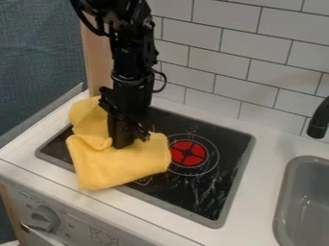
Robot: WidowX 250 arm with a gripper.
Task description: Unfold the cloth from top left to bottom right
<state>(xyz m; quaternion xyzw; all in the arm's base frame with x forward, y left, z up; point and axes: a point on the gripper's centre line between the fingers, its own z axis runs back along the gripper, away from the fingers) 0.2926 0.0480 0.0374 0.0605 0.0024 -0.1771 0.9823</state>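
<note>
Below me, a white counter [256,197] held a black cooktop [226,132] with a red disc [199,149]. A yellow cloth [122,167] lay rumpled across the cooktop's left part, past its front edge, nearing the counter's front edge.

This is a kitchen, by the look of it a toy one. A black stove top [212,192] with a grey edge is set into a white counter [260,149], and a red burner [188,153] with a dark cross over it sits inside thin pale rings. To the right are a grey sink [293,185] and the black tap [318,120] above it. White tiles [225,14] with dark joints cover the wall behind. Along the front runs a pale control panel [80,223] with a round grey knob [45,217] and printed marks, as on a cooker.
</note>
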